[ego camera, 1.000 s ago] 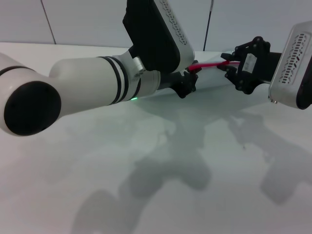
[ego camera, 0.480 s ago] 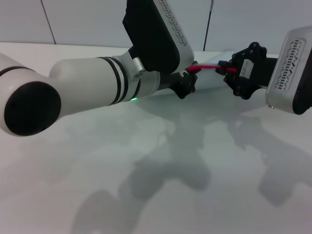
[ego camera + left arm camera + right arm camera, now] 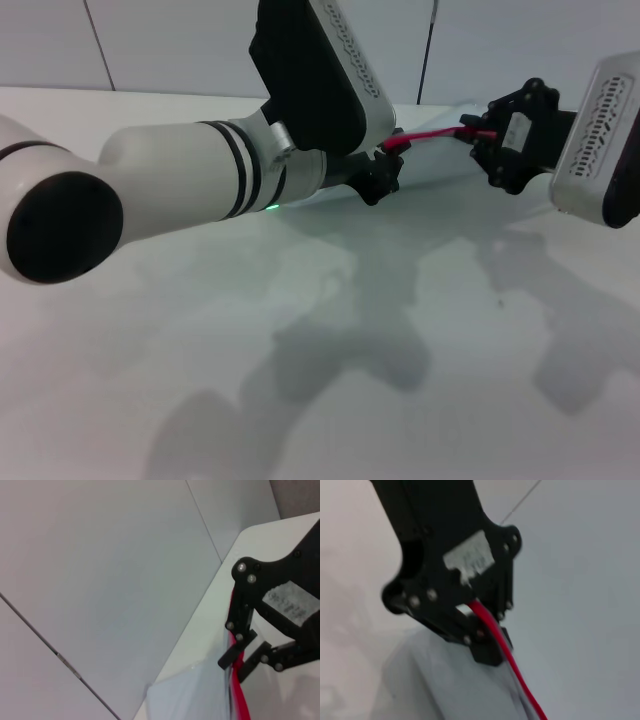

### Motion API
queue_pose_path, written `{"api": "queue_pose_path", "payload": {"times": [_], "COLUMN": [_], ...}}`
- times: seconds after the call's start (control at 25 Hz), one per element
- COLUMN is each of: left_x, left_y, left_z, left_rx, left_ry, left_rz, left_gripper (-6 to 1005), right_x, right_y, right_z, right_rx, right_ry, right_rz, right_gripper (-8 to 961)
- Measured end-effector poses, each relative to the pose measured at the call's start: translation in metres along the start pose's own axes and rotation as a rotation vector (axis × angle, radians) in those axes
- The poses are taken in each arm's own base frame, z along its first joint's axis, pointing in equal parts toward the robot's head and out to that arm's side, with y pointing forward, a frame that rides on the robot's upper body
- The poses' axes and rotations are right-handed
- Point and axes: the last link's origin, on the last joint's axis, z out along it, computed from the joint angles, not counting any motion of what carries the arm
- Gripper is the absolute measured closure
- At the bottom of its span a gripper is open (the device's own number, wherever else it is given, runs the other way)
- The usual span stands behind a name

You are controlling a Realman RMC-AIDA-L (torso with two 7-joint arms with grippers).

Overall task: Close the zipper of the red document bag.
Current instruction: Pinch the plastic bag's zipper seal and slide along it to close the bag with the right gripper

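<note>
The red document bag [image 3: 440, 162] lies at the far side of the white table, a pale translucent pouch mostly hidden by my arms. Its zipper [image 3: 435, 133] shows as a thin red strip stretched between my two grippers. At the strip's left end my left gripper [image 3: 390, 150] is shut on the bag's red edge. My right gripper [image 3: 478, 135] is shut on the zipper farther right. In the left wrist view the right gripper [image 3: 236, 661] pinches the red zipper [image 3: 241, 697] above the bag [image 3: 190, 695]. In the right wrist view the left gripper [image 3: 487, 652] clamps the zipper [image 3: 515, 675].
The white table [image 3: 330, 330] stretches toward me, crossed by the arms' shadows. A pale panelled wall [image 3: 180, 45] rises just behind the bag. My big white left forearm [image 3: 180, 190] hides the middle left of the scene.
My right gripper barely moved and closed tighter on the red strip. The left arm has stayed where it was.
</note>
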Motion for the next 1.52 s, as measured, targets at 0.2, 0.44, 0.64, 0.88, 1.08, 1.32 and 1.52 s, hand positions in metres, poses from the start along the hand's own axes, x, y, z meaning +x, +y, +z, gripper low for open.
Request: {"api": "queue_pose_path", "payload": {"times": [0.2,0.44,0.64,0.88,1.08,1.32,1.52], "left_x": [0.001,0.005,0.002,0.001,-0.001,-0.006,-0.007], "left_y": [-0.002,-0.004,-0.004,-0.002,-0.001,0.0,0.001], "left_z": [-0.006,-0.014,-0.022,-0.03,-0.036,-0.039,-0.041], "left_rx": [0.014,0.03,0.04,0.042,0.047,0.05,0.051], "left_ry": [0.014,0.032,0.037,0.038,0.038,0.03,0.027], "left_rz": [0.001,-0.001,-0.01,-0.016,-0.02,-0.026,-0.022], "left_gripper": [941,939,937,935,933,931,929], "right_x": [0.009,0.024,0.034,0.052,0.066,0.074,0.082], "right_y": [-0.002,-0.007,-0.013,-0.015,-0.018,-0.021,-0.018], "right_z": [-0.002,-0.004,-0.007,-0.008,-0.011,-0.015,-0.013], "right_rx": [0.011,0.028,0.061,0.088,0.099,0.114,0.119], "right_ry": [0.019,0.067,0.095,0.149,0.179,0.195,0.218], "right_rz": [0.017,0.027,0.039,0.049,0.068,0.089,0.09], "right_gripper": [871,874,873,873,874,872,874]}}
